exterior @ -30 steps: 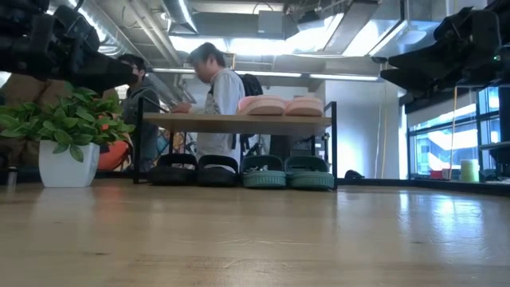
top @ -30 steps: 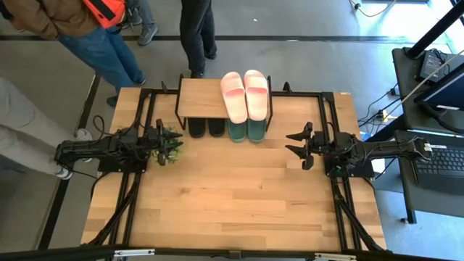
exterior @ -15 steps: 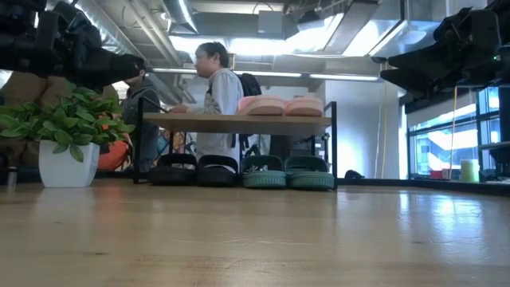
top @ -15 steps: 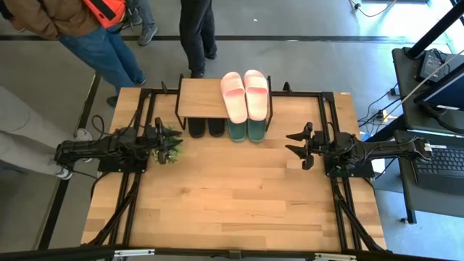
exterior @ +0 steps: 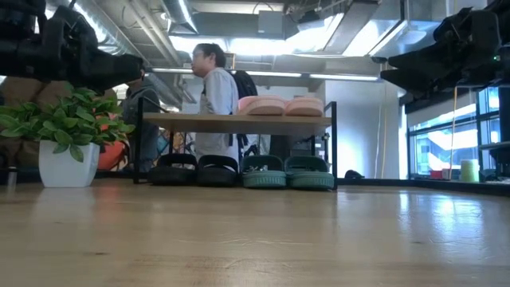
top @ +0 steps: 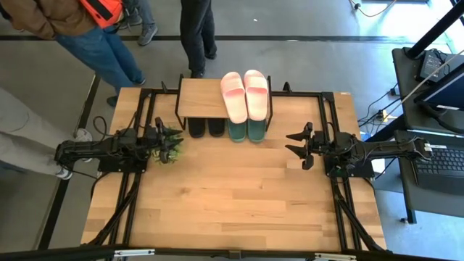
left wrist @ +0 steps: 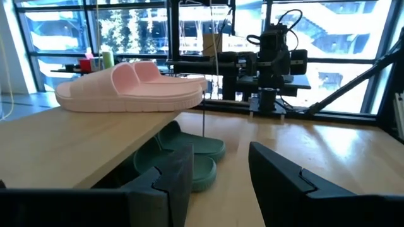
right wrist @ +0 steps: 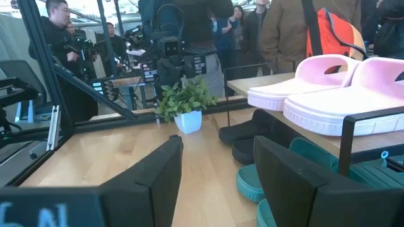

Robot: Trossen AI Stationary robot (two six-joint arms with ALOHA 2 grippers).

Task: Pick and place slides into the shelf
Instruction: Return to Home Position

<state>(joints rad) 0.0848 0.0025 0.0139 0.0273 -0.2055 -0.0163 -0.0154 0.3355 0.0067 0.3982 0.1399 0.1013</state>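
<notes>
The shelf point(top: 199, 101) stands at the table's far middle. The pink slides point(top: 245, 93) lie side by side on the right part of its top board. Under the board, on the table, rest the black slides point(top: 206, 127) at the left and the green slides point(top: 247, 130) at the right. My left gripper point(top: 161, 139) hovers open at the table's left, level, above a potted plant. My right gripper point(top: 291, 143) hovers open at the right, level, pointing toward the table's middle. The left wrist view shows a pink slide point(left wrist: 132, 91) beyond my open fingers point(left wrist: 271, 167).
A small potted plant point(exterior: 68, 139) in a white pot stands at the table's left, under my left gripper. Black rails point(top: 326, 123) run along both table sides. Several people point(top: 196, 29) stand beyond the far edge. The near half of the table point(top: 232, 203) is bare wood.
My left gripper has turned a little in place, still open. The slides and the shelf have kept still. A person behind the shelf has shifted.
</notes>
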